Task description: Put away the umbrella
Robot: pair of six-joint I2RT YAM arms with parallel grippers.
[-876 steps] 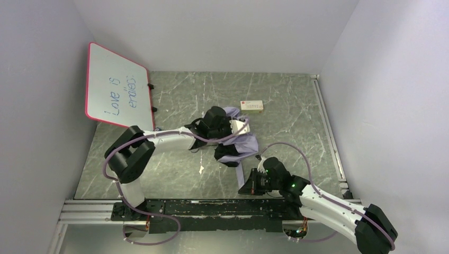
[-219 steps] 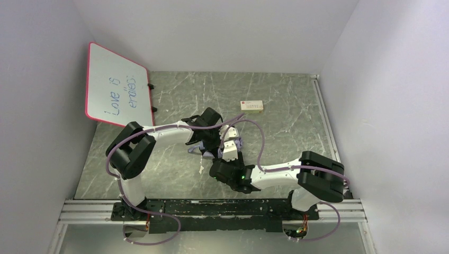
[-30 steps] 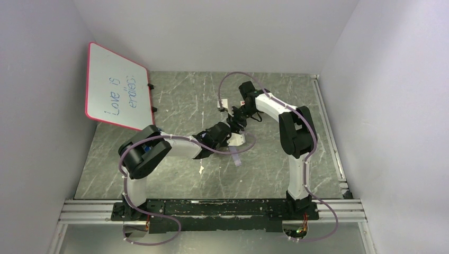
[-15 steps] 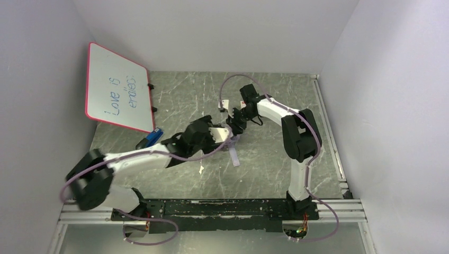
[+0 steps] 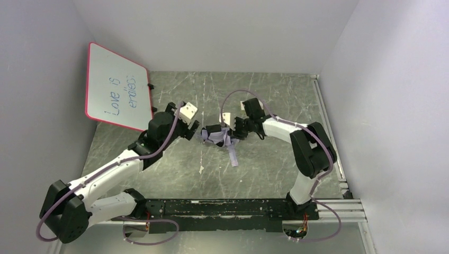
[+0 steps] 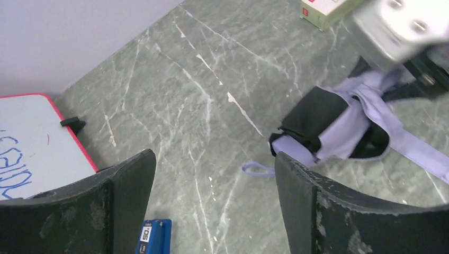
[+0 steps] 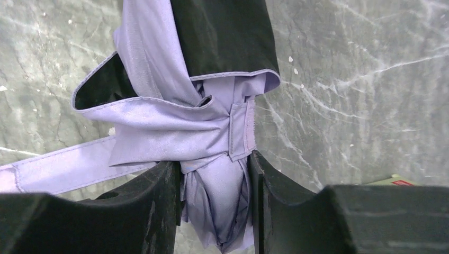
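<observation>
The umbrella [image 5: 216,136] is folded into a short lavender bundle with black inner folds and lies on the table's middle. Its closing strap [image 5: 234,157] trails toward the near edge. My right gripper [image 5: 231,130] is shut on the bundle's gathered end. In the right wrist view both fingers [image 7: 153,206] press the lavender fabric of the umbrella [image 7: 212,132] from either side, just below the wrapped strap. My left gripper [image 5: 193,129] hangs open to the left of the bundle, touching nothing. From the left wrist, the umbrella [image 6: 333,127] and its wrist loop [image 6: 257,169] lie beyond the wide-apart left gripper [image 6: 212,206].
A red-framed whiteboard [image 5: 116,87] leans at the back left. A small blue pack [image 6: 153,238] lies on the table under the left gripper. A pale box with a red label [image 6: 328,8] sits behind the umbrella. Walls close in the left, back and right sides.
My left gripper opened, let go of the umbrella and drew back to the left and up. The right arm moved back from the near edge and took hold of the bundle.
</observation>
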